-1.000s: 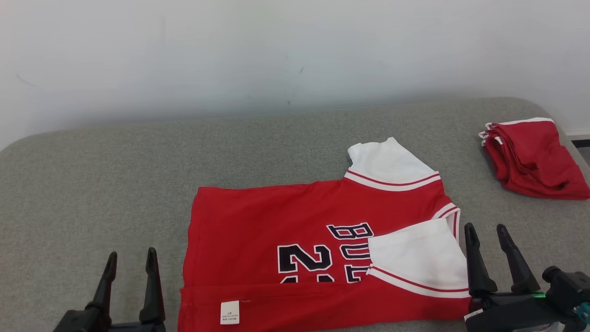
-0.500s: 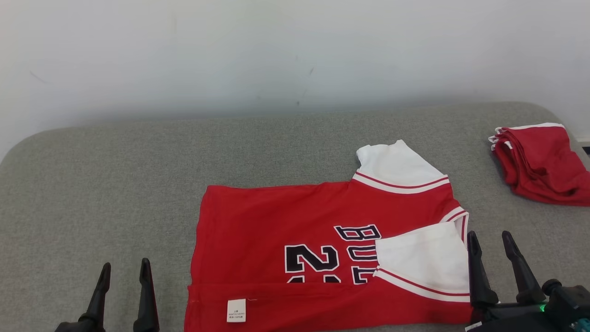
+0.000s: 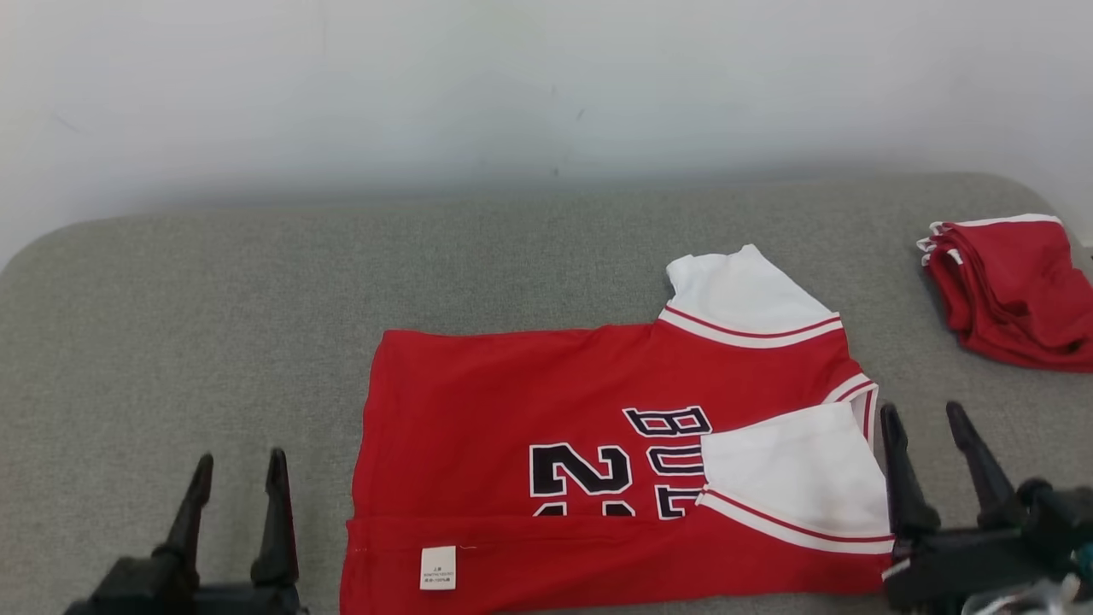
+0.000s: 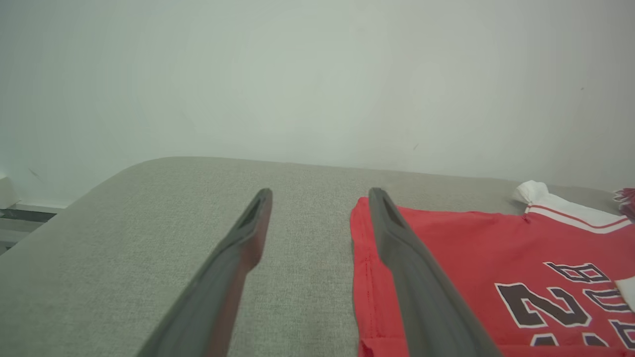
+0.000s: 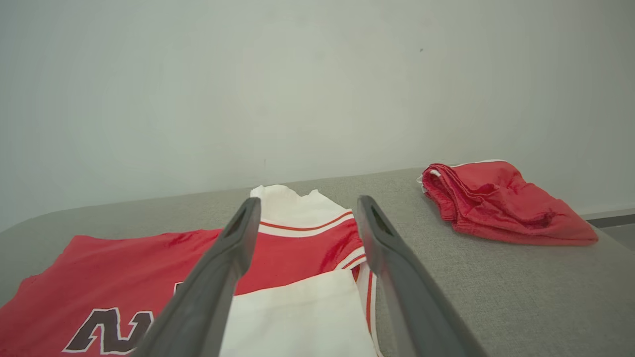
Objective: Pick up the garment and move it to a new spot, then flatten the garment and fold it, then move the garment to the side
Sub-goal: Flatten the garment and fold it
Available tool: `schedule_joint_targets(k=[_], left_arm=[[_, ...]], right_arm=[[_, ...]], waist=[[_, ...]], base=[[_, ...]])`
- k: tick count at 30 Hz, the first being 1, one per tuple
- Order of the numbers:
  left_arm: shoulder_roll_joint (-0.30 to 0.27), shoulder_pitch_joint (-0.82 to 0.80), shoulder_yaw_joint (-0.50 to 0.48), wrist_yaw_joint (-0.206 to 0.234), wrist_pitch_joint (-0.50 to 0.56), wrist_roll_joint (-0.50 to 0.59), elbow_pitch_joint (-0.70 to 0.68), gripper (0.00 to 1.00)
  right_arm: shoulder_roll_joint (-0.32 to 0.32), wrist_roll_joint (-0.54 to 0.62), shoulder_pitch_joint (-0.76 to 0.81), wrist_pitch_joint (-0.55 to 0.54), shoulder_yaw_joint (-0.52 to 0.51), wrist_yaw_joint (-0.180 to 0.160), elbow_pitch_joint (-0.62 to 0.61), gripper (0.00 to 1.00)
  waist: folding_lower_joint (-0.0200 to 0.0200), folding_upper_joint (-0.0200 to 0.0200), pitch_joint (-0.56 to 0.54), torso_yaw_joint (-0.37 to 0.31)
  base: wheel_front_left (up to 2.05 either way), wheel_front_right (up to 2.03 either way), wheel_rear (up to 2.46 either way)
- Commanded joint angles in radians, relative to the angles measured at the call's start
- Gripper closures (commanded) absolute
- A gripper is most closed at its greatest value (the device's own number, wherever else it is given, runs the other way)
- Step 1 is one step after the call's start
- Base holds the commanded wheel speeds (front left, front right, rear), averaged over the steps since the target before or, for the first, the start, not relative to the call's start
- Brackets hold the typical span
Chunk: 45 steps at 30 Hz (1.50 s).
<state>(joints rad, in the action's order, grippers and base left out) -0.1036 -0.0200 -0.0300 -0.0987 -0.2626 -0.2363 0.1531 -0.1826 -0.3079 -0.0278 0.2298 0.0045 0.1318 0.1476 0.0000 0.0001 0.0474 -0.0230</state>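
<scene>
Both tools sit empty, fingers spread wide: left gripper (image 3: 239,459) at lower left, right gripper (image 3: 922,410) at lower right, just beside the garment (image 3: 512,401). It lies lower centre, near edge and one white sleeve (image 3: 786,465) turned in. The risk: a shallow pinch catches only the top layer, and that fold drags open.

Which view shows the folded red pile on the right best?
Right wrist view: the pile lies whole and unblocked, its layered edges visible. Head view cuts the pile off at the frame's right edge. Left wrist view catches a red sliver of the pile at its right edge.
</scene>
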Motion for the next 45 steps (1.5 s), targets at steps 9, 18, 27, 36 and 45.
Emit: schedule_joint_targets(k=[9,18,27,36,45], left_arm=[[-0.1,-0.292,0.087,-0.031,0.134,-0.064,0.103,0.0],[-0.209,-0.607,0.283,-0.03,0.36,-0.271,0.201,0.0],[-0.247,-0.783,0.434,-0.031,0.535,-0.426,0.305,0.0],[-0.23,-0.865,0.542,-0.031,0.636,-0.523,0.392,0.0],[-0.207,-0.899,0.606,-0.031,0.689,-0.593,0.434,0.0]], right_arm=[[-0.095,-0.064,-0.282,-0.139,0.015,-0.003,0.125,0.0],[-0.159,-0.105,-0.624,-0.241,0.1,-0.003,0.348,0.0],[-0.189,-0.118,-0.879,-0.302,0.238,-0.003,0.581,0.0],[-0.172,-0.152,-1.079,-0.369,0.366,-0.003,0.801,0.0],[-0.173,-0.15,-1.179,-0.404,0.415,-0.003,0.954,0.0]], waist=[[0.0,-0.0001,0.125,0.001],[0.0,-0.0001,0.281,0.018],[0.0,-0.0001,0.369,0.03],[0.0,-0.0001,0.422,0.061],[0.0,-0.0001,0.452,0.088]], base=[[0.0,0.0,0.0],[0.0,0.0,0.0],[0.0,0.0,0.0],[0.0,0.0,0.0],[0.0,0.0,0.0]])
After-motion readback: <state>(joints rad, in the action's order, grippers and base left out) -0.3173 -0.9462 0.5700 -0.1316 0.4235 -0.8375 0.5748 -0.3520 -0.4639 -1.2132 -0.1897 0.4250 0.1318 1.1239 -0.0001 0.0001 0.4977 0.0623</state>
